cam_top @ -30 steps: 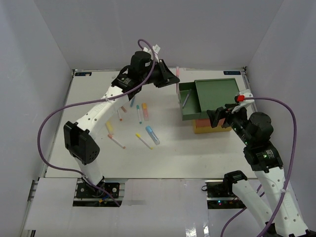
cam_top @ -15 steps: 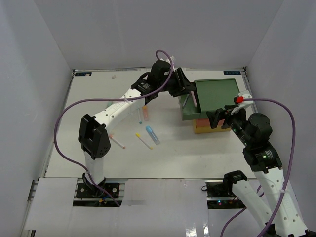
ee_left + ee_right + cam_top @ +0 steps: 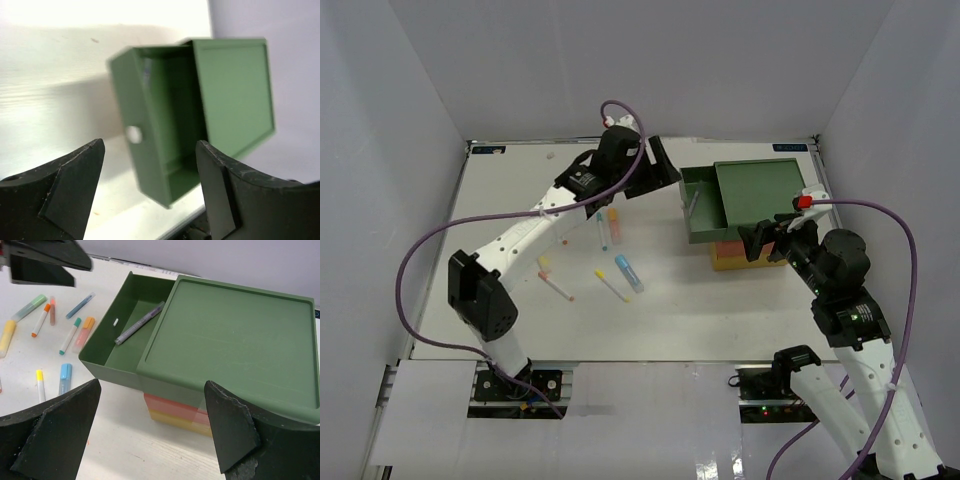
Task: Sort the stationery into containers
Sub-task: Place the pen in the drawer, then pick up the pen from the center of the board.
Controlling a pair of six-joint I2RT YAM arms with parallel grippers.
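While the green drawer (image 3: 100,366) stands pulled out toward the tabletop's (image 3: 670,320) left edge, one grey-purple pen (image 3: 140,322) lies slantwise on its floor, its upper end stopping short of the box's green top (image 3: 230,335). Beneath the green layer, the red-orange drawer (image 3: 170,406) and the yellow drawer (image 3: 175,419) sit pushed in. The whole box stands near the right edge, closer to the far right corner than to the near one.

The left pincer (image 3: 150,145) hangs above the tabletop just left of the open drawer. Its fingers are spread wide with nothing between them, and its wrist view looks across at the drawer's front wall and the small pale spot on it. The right pincer (image 3: 152,384) hovers at the near right side of the box. It too is spread wide and holds nothing, and its camera looks down over the box and the open drawer.

The remaining stationery lies loose around the middle of the tabletop, left of the box and apart from it. A teal-capped pen (image 3: 69,336) and an orange marker (image 3: 85,330) lie side by side nearest the drawer. A blue marker (image 3: 65,377) and a yellow-capped stick (image 3: 40,385) lie closer to the near edge. Farther toward the left edge are a thin blue pen (image 3: 80,305), an orange-tipped stick (image 3: 41,320), a pale green marker (image 3: 30,307) and a yellow one (image 3: 6,337).
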